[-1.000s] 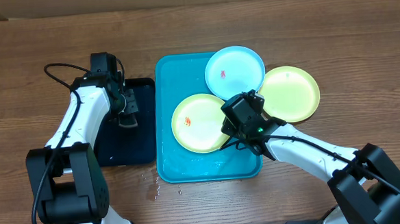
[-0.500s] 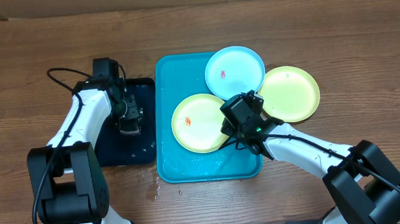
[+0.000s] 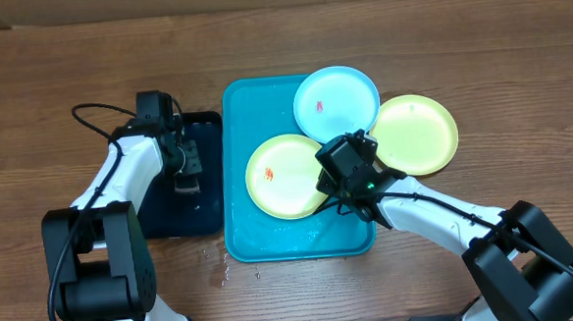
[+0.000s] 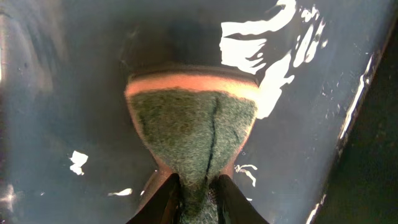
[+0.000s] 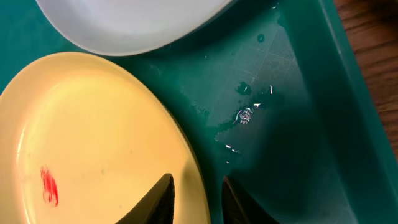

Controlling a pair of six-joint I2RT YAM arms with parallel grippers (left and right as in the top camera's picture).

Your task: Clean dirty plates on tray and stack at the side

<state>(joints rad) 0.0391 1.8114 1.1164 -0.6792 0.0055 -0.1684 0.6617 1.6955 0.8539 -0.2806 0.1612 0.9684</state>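
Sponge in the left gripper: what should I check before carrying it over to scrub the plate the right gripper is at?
1. Grip: left gripper shut on sponge, ok.
2. Clearance: sponge off the black tray, cannot tell.
3. Hold: right gripper straddles rim of yellow-green plate, ok; clamped, cannot tell.
4. Target: red smear uncovered, ok.
5. Base: plate lies in the blue tray, ok.

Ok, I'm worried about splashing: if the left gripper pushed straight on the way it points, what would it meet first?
The sponge pinched in the left gripper leads and would meet the wet floor of the black tray first. It may be touching; depth is unclear.
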